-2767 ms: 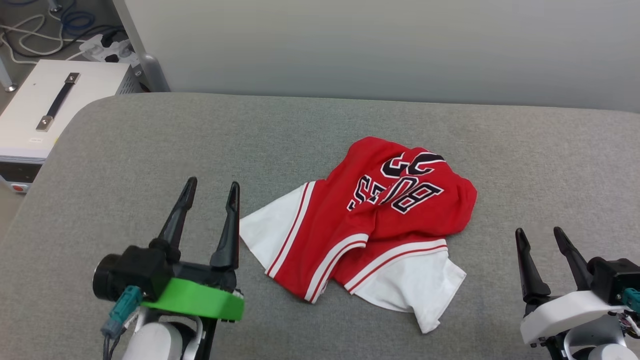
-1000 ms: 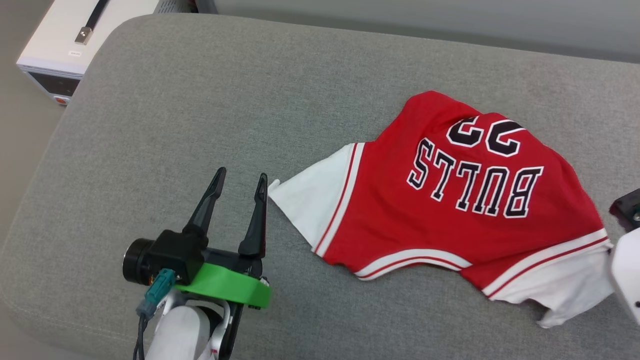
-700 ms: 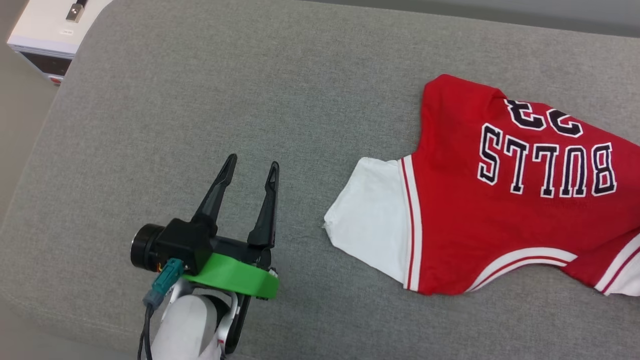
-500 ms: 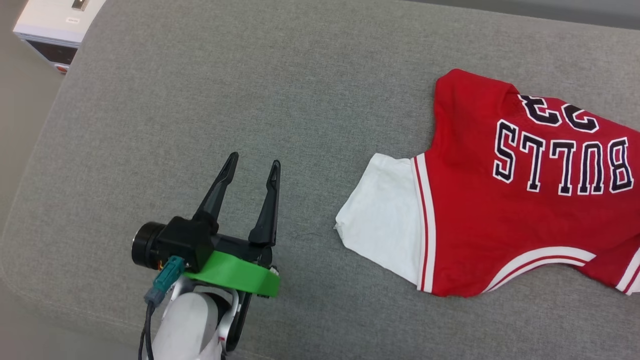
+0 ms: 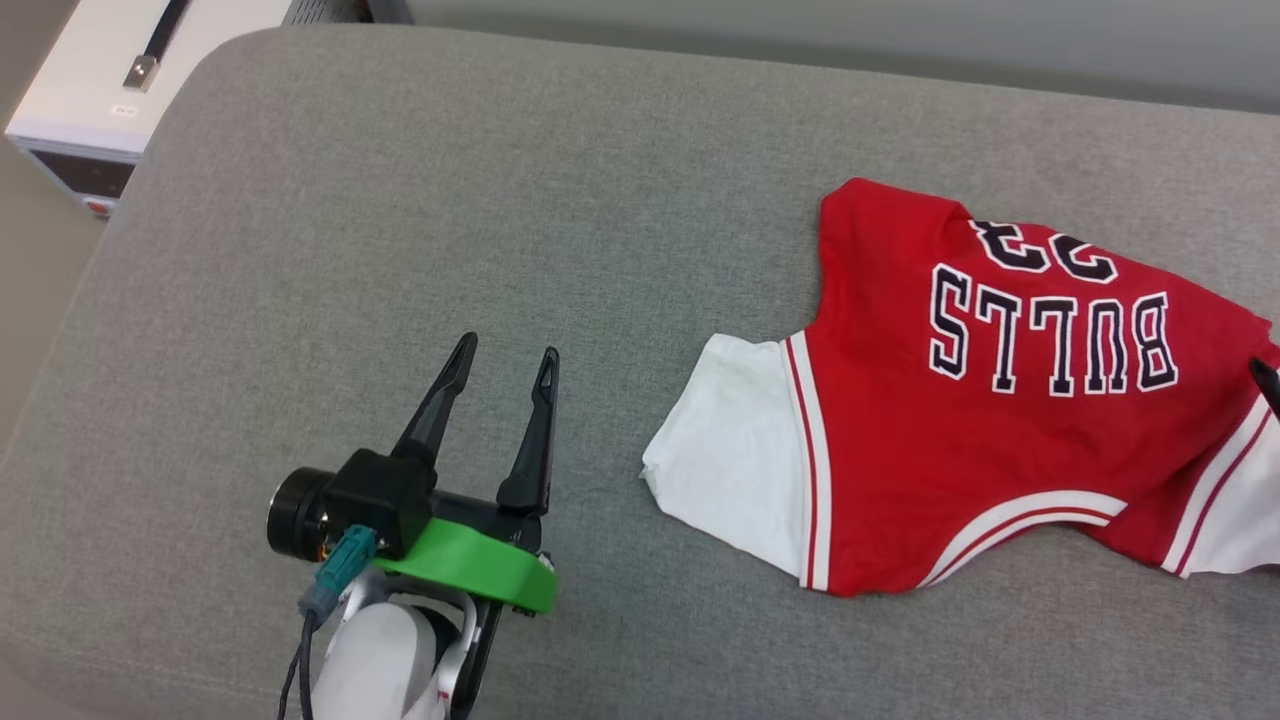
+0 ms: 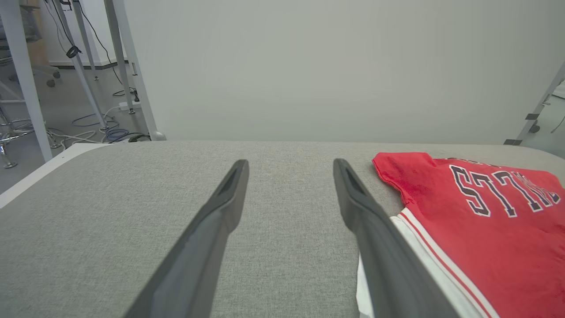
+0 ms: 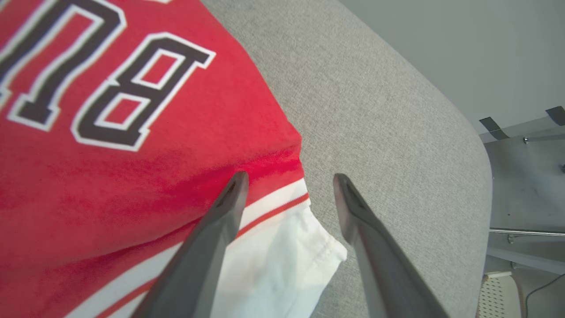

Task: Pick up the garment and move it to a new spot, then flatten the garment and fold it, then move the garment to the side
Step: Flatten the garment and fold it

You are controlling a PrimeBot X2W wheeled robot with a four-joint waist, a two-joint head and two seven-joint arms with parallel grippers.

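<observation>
The garment (image 5: 1000, 420), a red jersey with white sleeves and black lettering, lies spread on the right half of the grey padded table (image 5: 400, 200), lettering up. My left gripper (image 5: 507, 352) hovers open to the left of the garment's near white sleeve, holding nothing; in the left wrist view it (image 6: 290, 162) points along the table with the garment (image 6: 463, 229) at its right. My right gripper (image 7: 290, 176) stands open just above the garment's (image 7: 132, 154) other sleeve and striped trim, with nothing gripped. One dark fingertip (image 5: 1270, 382) of it shows at the head view's right edge.
A white box with a black handle (image 5: 90, 90) stands off the table's far left corner. A pale wall runs behind the table. Metal legs and cables (image 6: 88, 88) are on the floor at the left. The table's rounded edge (image 7: 481, 145) lies close beyond the right gripper.
The garment has been dragged to the right, away from my left gripper, and now lies spread out. My right gripper has let the sleeve go. The head camera has shifted.
</observation>
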